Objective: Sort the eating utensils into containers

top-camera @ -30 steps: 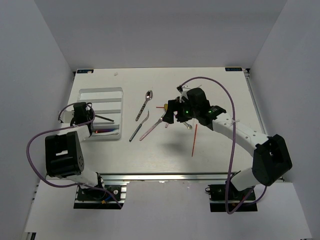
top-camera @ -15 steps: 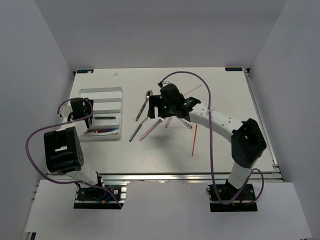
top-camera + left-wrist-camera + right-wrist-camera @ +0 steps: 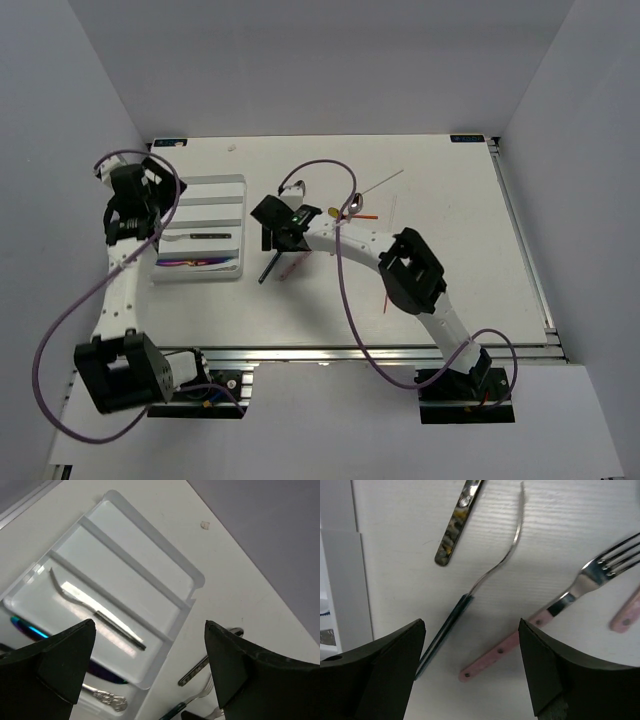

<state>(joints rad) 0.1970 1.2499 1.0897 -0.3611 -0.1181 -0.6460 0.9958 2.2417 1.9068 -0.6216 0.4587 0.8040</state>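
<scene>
your right arm stretched left, right gripper [image 3: 471, 625] spread empty above the teal-handled fork [image 3: 451, 620] and pink-handled fork [image 3: 545, 614], just right of the white tray [image 3: 200, 181], your left gripper [image 3: 150, 630] apart, empty, raised by that tray's left edge

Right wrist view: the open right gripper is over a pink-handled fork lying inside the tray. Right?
No. The pink-handled fork lies on the table beside the tray, not inside it; the right wrist view shows this, with the open right gripper over it.
</scene>
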